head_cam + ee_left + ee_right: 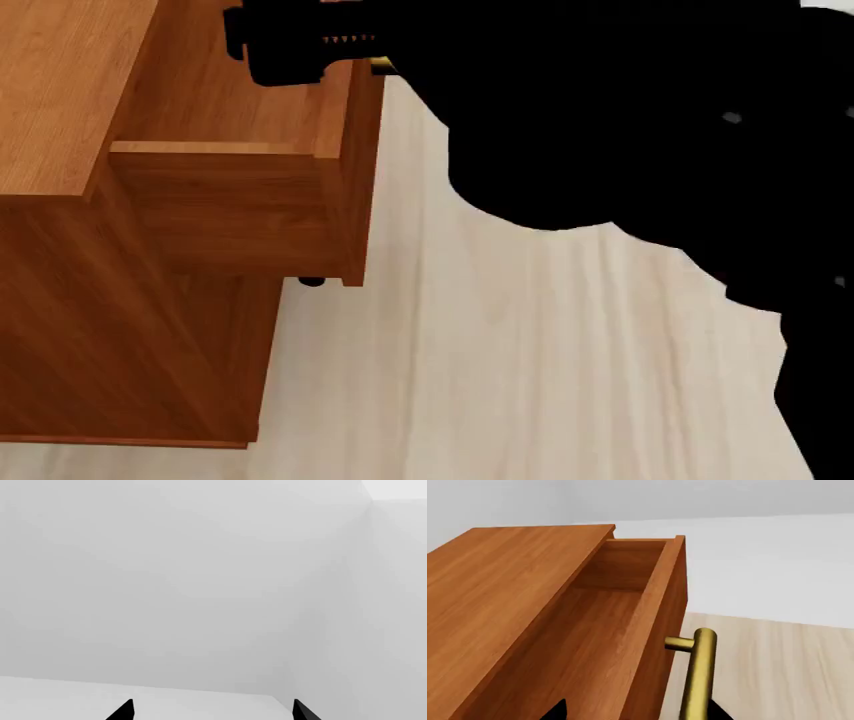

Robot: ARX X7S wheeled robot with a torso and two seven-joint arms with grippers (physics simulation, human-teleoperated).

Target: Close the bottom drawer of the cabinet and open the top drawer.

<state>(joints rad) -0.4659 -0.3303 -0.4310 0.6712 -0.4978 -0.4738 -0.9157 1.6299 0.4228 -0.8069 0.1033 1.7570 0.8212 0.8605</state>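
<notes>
Right gripper (634, 711) straddles the brass handle (700, 675) of the top drawer (627, 630), fingers spread; rigid bar, smooth, best grasped mid-length.

A bare simulated room, staged rather than lived in; plain white walls (200, 580) meet at a corner without window or fitting; the floor (534, 380) is pale wood planking; the only furniture is 1 reddish-brown wood-grain cabinet (80, 300) with a brass bar handle (699, 680).
</notes>
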